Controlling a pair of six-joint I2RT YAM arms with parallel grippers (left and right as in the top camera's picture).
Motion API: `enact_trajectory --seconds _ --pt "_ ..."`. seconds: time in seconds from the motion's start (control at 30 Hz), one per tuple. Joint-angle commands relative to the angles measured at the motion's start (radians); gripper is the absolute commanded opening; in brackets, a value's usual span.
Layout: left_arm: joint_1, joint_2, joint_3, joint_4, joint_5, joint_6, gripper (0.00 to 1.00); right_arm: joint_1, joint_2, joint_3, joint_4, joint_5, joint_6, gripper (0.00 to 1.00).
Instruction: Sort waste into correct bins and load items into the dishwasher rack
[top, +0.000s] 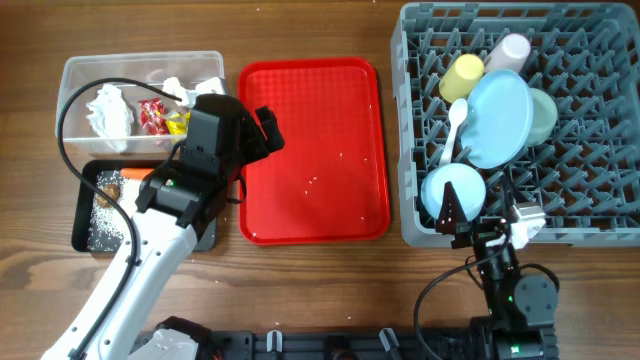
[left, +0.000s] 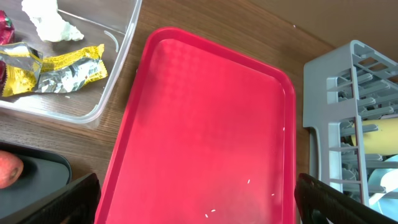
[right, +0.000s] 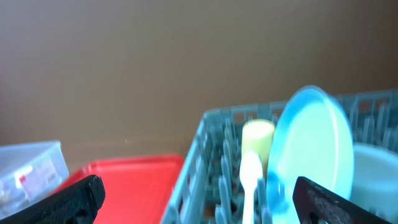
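My left gripper (top: 262, 135) hangs open over the left edge of the red tray, and its fingers frame nothing but tray in the left wrist view (left: 199, 211). A few white rice grains (left: 249, 182) lie on that tray. The clear tub (top: 140, 100) holds tissues (top: 110, 112) and wrappers (left: 68, 68). The black tray (top: 85, 215) holds rice grains and a sweet potato (top: 108, 180). The dishwasher rack (top: 600, 200) carries the blue plate (top: 498, 118), yellow cup (top: 462, 72), pink cup (top: 510, 50), white spoon (top: 456, 125) and two bowls (top: 452, 190). My right gripper (top: 487, 222) stands open and empty at the rack's near edge.
The flat red serving tray (top: 312, 150) lies between the bins and the rack. A black cable (top: 70, 120) loops over the clear tub. In the right wrist view the rack wall (right: 211, 155) is close ahead, between the spread fingers (right: 74, 199).
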Motion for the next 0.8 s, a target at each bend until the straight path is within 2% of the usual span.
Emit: enact_trajectory --seconds 0.0,0.27,0.43,0.5,0.6,0.77 --pt "0.003 0.004 0.012 0.003 -0.020 0.005 1.00 -0.008 -0.013 -0.001 -0.060 -0.017 0.035 1.00" --pt "0.003 0.004 0.012 0.003 -0.020 0.005 1.00 -0.008 -0.013 -0.001 -0.089 -0.019 0.002 0.99" --pt "0.003 0.004 0.012 0.003 -0.020 0.005 1.00 -0.008 -0.013 -0.001 -0.081 -0.098 -0.221 1.00" --pt "0.003 0.004 0.012 0.003 -0.020 0.005 1.00 -0.008 -0.013 -0.001 -0.083 -0.059 -0.213 1.00" --pt "0.003 0.004 0.012 0.003 -0.020 0.005 0.99 -0.008 -0.013 -0.001 -0.093 0.047 -0.110 1.00" --pt "0.003 0.004 0.012 0.003 -0.020 0.005 1.00 -0.009 -0.013 -0.001 -0.093 0.044 -0.107 1.00"
